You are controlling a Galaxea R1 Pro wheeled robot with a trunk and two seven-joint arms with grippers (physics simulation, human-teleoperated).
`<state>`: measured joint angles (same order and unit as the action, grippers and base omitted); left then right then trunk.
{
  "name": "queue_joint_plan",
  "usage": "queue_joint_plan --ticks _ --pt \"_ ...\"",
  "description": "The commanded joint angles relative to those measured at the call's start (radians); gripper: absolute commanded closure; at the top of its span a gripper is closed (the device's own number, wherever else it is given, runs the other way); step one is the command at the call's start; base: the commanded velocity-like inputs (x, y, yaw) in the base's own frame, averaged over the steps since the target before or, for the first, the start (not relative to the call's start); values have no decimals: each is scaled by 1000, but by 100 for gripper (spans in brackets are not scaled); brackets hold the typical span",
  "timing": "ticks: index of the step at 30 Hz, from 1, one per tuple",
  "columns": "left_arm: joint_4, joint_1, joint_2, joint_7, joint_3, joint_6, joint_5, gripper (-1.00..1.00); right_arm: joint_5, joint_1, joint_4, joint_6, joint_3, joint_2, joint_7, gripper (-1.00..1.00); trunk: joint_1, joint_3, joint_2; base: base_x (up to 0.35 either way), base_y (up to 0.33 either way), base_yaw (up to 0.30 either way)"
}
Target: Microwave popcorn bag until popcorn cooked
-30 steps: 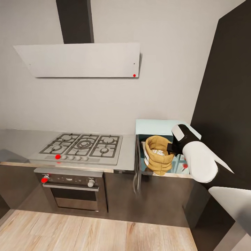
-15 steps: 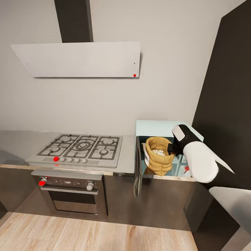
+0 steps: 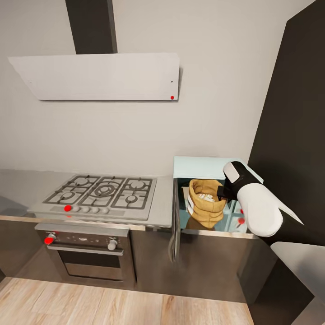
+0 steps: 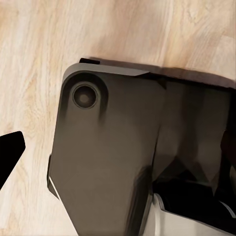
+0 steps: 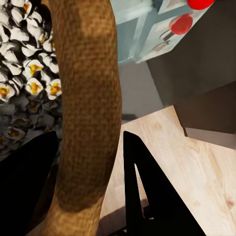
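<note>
One popcorn bag (image 3: 206, 201) pinched by right fingers (image 5: 147, 191) inside microwave (image 3: 198, 164).

Whole head view is seen shifted left since 1.0 s ago: hood (image 3: 101, 76), gas hob (image 3: 101, 196) and oven (image 3: 85, 253) all displaced left and slightly down in frame together, so camera motion is indicated, not object motion. More dark cabinet (image 3: 293, 122) is exposed at the right. The popcorn bag (image 3: 206, 203), gripped at its rim by the right gripper (image 3: 221, 193), has been carried deeper into the microwave (image 3: 210, 194): it overhung the front edge before and is now seen back behind it. Microwave door (image 3: 174, 221) orientation appears unchanged.
</note>
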<state>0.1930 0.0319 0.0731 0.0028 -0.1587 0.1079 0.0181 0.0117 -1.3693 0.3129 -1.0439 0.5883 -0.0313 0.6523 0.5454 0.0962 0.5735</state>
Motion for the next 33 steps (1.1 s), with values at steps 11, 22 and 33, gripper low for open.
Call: queue_joint_plan --ticks 11,22,33 --pt "2 2 -1 0 -3 2 0 -100 1 -2 2 -3 5 -1 4 100 0 2 2 1 -1 0" --pt "2 2 -8 0 -9 2 3 -100 1 -2 2 -3 4 -1 4 100 12 11 23 19 0 0" --pt "2 3 -7 0 -7 1 3 -100 1 -1 2 -3 5 -1 4 100 12 11 23 81 0 0"
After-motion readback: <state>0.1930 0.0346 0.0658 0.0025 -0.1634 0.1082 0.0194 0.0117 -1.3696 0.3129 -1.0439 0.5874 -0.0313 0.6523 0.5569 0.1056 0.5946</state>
